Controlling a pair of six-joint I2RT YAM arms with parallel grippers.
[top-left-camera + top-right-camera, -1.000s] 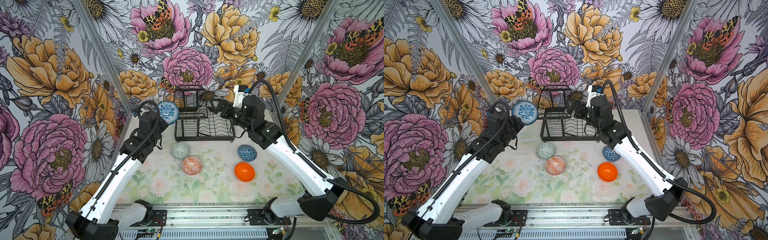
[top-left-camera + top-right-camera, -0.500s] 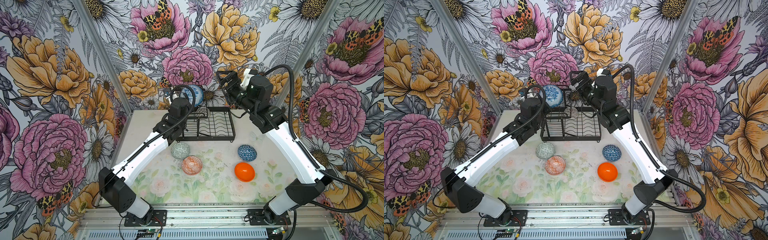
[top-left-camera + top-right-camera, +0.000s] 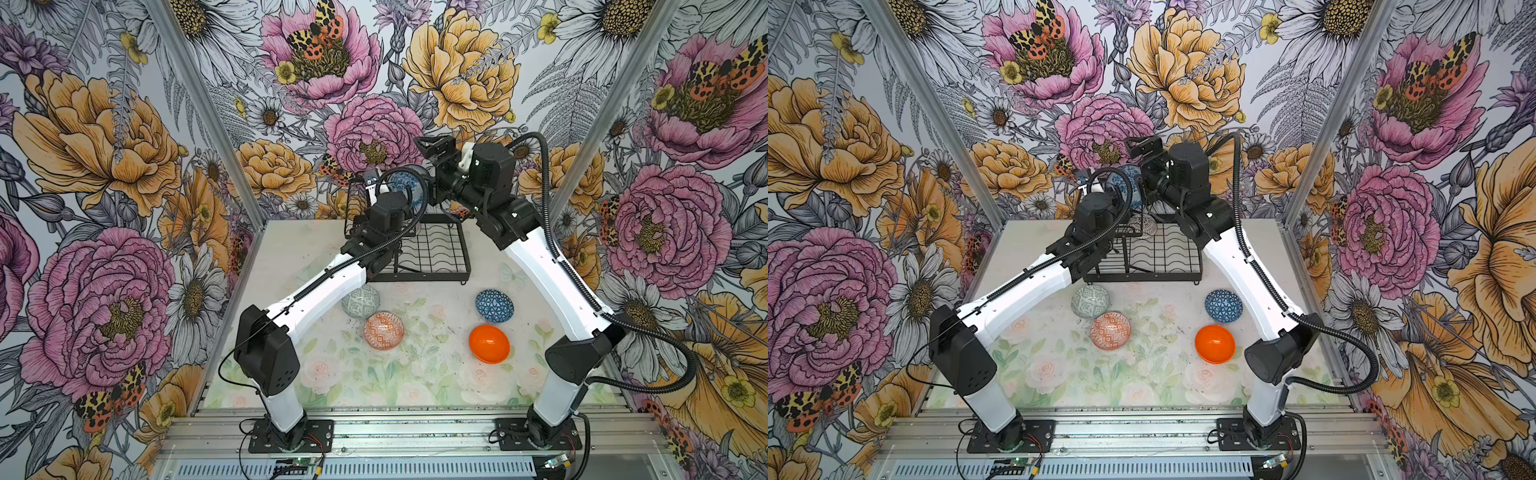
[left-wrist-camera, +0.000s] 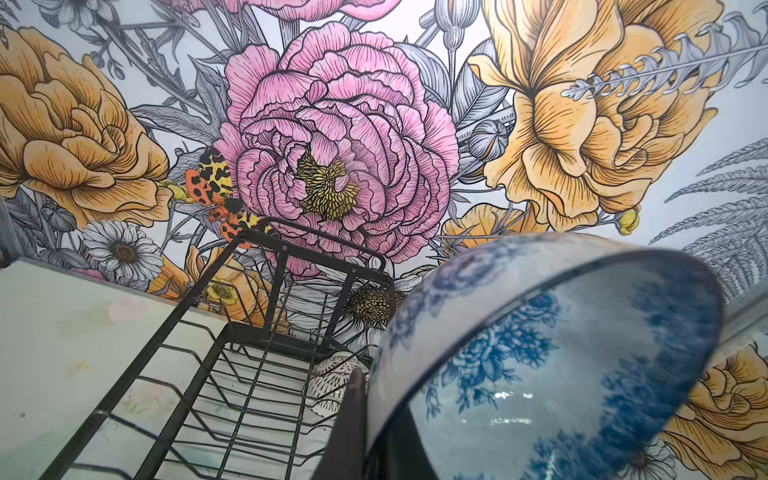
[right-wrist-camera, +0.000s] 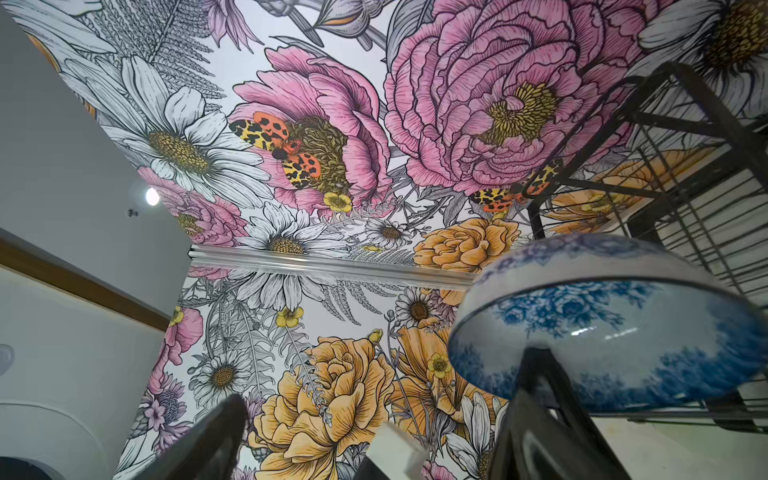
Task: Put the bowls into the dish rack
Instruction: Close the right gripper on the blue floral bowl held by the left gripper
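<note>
My left gripper (image 4: 374,415) is shut on the rim of the blue-speckled bowl (image 3: 405,186), holding it tilted over the back of the black wire dish rack (image 3: 432,249), beside its raised upper basket (image 4: 316,266). A dark-and-white bowl (image 4: 332,382) lies in the rack. My right gripper (image 5: 382,395) stands open and empty, raised just right of the held bowl (image 5: 602,332). Four bowls sit on the table: grey-green (image 3: 360,301), orange-white (image 3: 383,330), dark blue triangles (image 3: 494,305) and plain orange (image 3: 489,344).
The flowered back wall (image 3: 374,133) stands close behind the rack. Metal corner posts (image 3: 208,116) flank the table. Both arms crowd above the rack's back half. An aluminium rail (image 3: 415,428) runs along the front edge.
My left arm has swung right with the blue-speckled bowl, from the table's left side to over the rack. My right gripper has lifted off the rack toward the back wall, staying open.
</note>
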